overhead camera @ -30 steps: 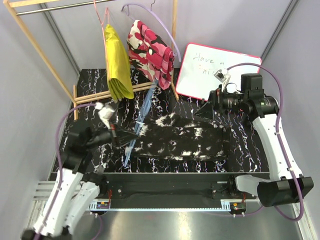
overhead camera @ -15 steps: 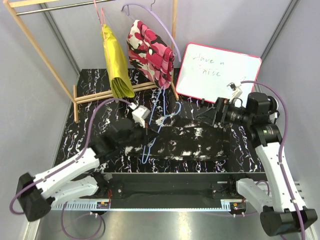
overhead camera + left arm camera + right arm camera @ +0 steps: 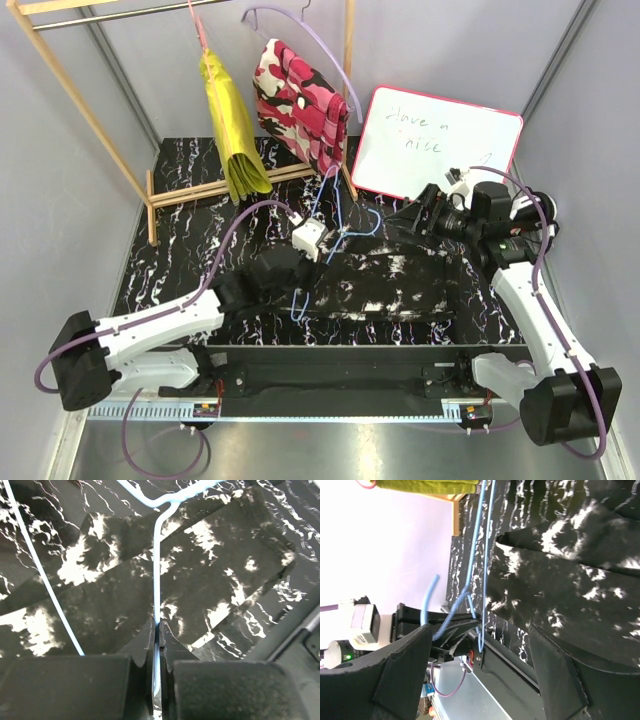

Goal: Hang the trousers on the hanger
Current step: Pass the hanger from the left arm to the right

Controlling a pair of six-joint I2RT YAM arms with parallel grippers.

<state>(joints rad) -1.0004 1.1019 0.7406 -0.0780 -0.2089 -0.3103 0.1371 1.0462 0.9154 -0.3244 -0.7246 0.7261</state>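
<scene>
Black veined desk (image 3: 180,195), centre: trousers (image 3: 395,285) laid flat, ready for threading. My left gripper (image 3: 157,630) pinches the hanger (image 3: 156,570), holding it over their left end. My right gripper (image 3: 480,630), far right: spread wide, empty, seemingly poised for the hanger's hook.

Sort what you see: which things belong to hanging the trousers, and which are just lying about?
Job: trousers, hanger.
Lying about: yellow garment, camouflage garment, whiteboard, rack.
</scene>
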